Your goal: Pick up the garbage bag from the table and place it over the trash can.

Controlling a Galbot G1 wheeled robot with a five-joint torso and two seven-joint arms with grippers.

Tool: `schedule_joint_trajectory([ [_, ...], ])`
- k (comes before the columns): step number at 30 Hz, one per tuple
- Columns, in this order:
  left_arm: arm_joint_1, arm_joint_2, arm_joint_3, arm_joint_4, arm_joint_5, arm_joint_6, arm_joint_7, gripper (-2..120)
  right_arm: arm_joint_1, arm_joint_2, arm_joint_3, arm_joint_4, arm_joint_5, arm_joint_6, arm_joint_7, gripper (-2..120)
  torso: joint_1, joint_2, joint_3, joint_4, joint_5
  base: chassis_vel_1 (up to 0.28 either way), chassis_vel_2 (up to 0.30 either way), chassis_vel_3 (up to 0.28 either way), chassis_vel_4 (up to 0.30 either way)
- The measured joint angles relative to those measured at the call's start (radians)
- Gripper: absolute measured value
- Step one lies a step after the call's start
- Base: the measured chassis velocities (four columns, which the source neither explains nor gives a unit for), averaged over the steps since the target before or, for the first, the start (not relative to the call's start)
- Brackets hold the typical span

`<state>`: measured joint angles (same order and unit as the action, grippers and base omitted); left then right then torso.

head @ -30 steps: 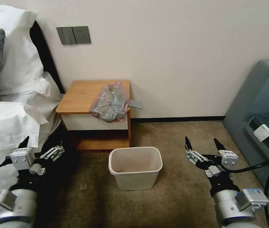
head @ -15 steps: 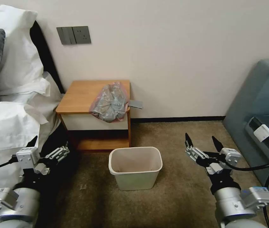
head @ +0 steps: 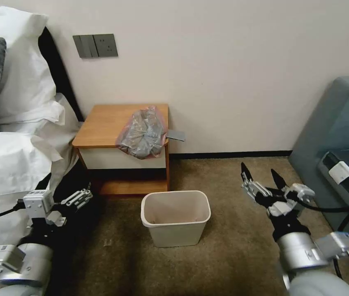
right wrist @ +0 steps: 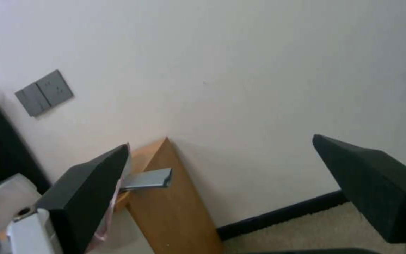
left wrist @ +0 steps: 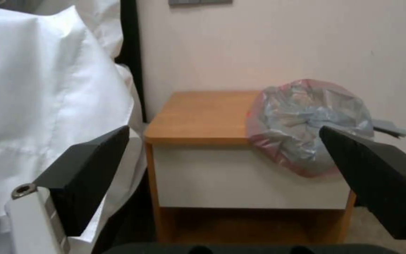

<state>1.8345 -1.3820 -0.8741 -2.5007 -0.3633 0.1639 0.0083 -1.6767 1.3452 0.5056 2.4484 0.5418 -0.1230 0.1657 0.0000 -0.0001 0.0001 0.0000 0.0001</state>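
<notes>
garbage bag (head: 142,132) crumpled on surface (head: 104,123) front right edge, trash can (head: 176,218) on carpet below, left end effector (head: 65,193) and right end effector (head: 258,174) both wide, holding nothing.

Head looks down; wrists face table (head: 112,123), shared.

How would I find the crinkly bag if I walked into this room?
Look for the small wooden nightstand with a white front standing against the wall beside the bed. On the top's front corner away from the bed sits the crumpled, see-through grey plastic bag with a pinkish-red rim, sagging over the edge. The flat grey card beside it is stiff and smooth; the bag is puffy and wrinkled.
</notes>
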Motion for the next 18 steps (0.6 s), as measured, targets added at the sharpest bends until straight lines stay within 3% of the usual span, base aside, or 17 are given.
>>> schedule_joint_trajectory([
  [12,-0.001,-0.007,0.002,0.001,0.003,0.0,0.001,100,-0.001,-0.008,0.0,0.001,0.021,-0.006,0.0,100,0.0,0.0,0.0,-0.0001,-0.0001,0.0,0.0,0.0,0.0],
  [18,0.002,-0.011,0.002,0.001,0.003,0.0,0.001,100,0.134,-0.042,-0.008,-0.089,0.275,-0.03,0.014,100,0.0,0.0,0.0,0.0001,-0.0001,0.0,0.0,0.0,0.0],
])
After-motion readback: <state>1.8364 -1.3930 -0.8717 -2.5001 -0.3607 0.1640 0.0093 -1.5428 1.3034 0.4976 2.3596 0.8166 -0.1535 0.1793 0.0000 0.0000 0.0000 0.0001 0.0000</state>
